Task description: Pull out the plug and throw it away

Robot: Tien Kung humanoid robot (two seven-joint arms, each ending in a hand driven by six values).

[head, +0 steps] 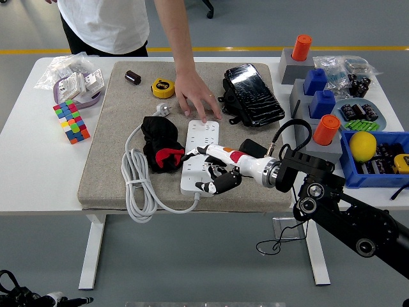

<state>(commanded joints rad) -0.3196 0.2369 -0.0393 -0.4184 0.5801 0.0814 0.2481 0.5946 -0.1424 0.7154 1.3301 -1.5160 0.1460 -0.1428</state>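
A white power strip lies on the grey mat, its white cord coiled to the left. My right hand reaches over the strip's near half, with fingers partly curled above the sockets and nothing held. A black adapter lies on the mat right of the strip, partly hidden behind my wrist. A person's hand hovers at the strip's far end. My left hand rests low at the bottom left corner.
A black and red glove lies left of the strip. A black pouch, a yellow tape measure and a white plug are on the mat. Bins and coloured blocks stand at the right, a puzzle cube at the left.
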